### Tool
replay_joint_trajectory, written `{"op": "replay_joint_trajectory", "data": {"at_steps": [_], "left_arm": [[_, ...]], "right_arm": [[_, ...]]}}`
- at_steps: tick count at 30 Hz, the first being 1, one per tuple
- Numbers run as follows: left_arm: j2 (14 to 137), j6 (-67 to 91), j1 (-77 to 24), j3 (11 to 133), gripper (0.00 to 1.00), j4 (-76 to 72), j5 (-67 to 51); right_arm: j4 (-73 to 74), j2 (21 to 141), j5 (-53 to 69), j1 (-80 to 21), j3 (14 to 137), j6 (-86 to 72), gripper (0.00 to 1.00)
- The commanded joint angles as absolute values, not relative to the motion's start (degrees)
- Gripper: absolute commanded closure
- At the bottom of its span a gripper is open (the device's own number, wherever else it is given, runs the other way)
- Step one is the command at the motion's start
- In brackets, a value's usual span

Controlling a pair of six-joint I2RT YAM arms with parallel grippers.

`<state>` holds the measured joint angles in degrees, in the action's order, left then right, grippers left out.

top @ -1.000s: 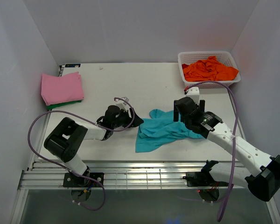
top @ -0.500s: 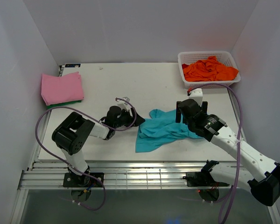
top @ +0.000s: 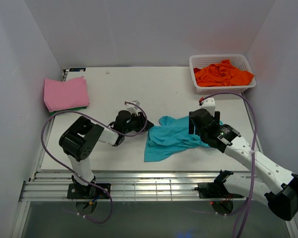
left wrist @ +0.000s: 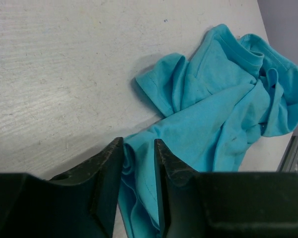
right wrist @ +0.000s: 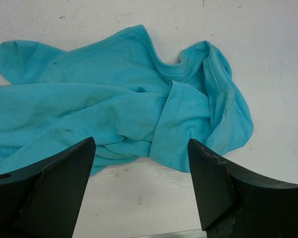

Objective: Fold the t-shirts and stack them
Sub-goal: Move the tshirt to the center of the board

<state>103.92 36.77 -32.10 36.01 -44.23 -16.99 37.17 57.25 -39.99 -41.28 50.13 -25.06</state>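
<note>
one teal shirt (top: 174, 137): soft crumpled knit, ribbed collar up, mid-table, well short of the basket.
left gripper (left wrist: 138, 163): matte black fingers closing around a fold of the teal shirt's edge.
right gripper (right wrist: 141, 186): jaws spread wide, holding nothing, above the teal shirt.
pink shirt (top: 65, 92): flat folded square, far left of the teal shirt.
basket (top: 223, 59): white plastic lattice, orange shirts (top: 222, 73) heaped inside.

One teal t-shirt (top: 173, 138), crumpled on the table between the two grippers. One pink t-shirt (top: 65, 92), folded, far off beyond the left gripper (top: 147, 125), atop one green t-shirt (top: 67, 111) showing only as an edge. One orange heap of t-shirts (top: 222, 73), number impossible to tell, in one white basket (top: 222, 89) beyond the right gripper (top: 202, 126). Two arms.
</note>
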Motion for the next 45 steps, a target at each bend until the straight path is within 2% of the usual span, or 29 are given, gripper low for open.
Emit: {"op": "replay_joint_trajectory", "data": {"at_steps": [1,3,4,6,7,10,13,14,17,20,24,31,41,44,45], "left_arm": [[105.1,35.8,-32.3,38.4,0.60,-45.0,-17.2],[105.7,35.9,-32.3,38.8,0.69,-44.8,-17.4],[105.9,35.9,-32.3,38.8,0.82,-44.7,-17.1],[105.9,35.8,-32.3,38.9,0.97,-44.0,-16.5],[105.8,35.5,-32.3,39.0,1.00,-43.9,-16.1],[104.5,34.1,-32.4,38.9,1.00,-42.0,-13.5],[95.2,30.6,-33.2,37.7,1.00,-35.3,-5.6],[88.1,29.3,-33.7,37.6,1.00,-29.8,2.2],[75.2,24.5,-33.9,37.7,1.00,-20.6,11.6],[68.3,22.2,-34.1,37.9,1.00,-13.4,15.0],[58.0,22.9,-34.5,34.5,1.00,-9.9,14.9],[54.1,25.3,-35.0,29.8,1.00,-4.7,14.5],[49.8,27.7,-35.2,26.2,1.00,-0.6,17.4],[49.7,28.4,-35.2,26.4,1.00,-0.3,17.5],[49.7,28.6,-35.2,26.4,1.00,-0.3,17.6]], "right_arm": [[36.0,56.1,-40.0,-41.4,49.7,-25.1,0.20],[36.2,55.8,-40.1,-41.4,49.5,-25.2,0.20],[36.3,55.5,-40.2,-41.5,49.5,-25.2,0.20],[36.4,55.2,-40.2,-41.4,49.3,-25.1,0.21],[36.3,54.8,-40.2,-41.4,49.2,-25.0,0.21],[35.8,54.5,-40.3,-41.4,48.3,-24.9,0.21],[35.7,55.1,-41.5,-41.4,47.6,-24.9,0.21],[35.5,55.5,-41.8,-41.4,47.5,-25.0,0.21],[33.9,57.7,-43.1,-41.3,47.2,-24.7,0.19],[30.6,61.1,-42.8,-40.9,46.8,-24.1,0.17],[18.8,67.4,-39.0,-38.7,47.3,-18.9,0.17],[6.9,84.3,-30.1,-34.2,56.1,-13.1,0.18],[2.4,99.5,-22.1,-32.2,70.8,-9.5,0.18],[2.2,104.2,-20.3,-31.2,73.7,-9.2,0.25],[2.1,106.3,-19.1,-30.7,74.3,-9.3,0.30]]}}
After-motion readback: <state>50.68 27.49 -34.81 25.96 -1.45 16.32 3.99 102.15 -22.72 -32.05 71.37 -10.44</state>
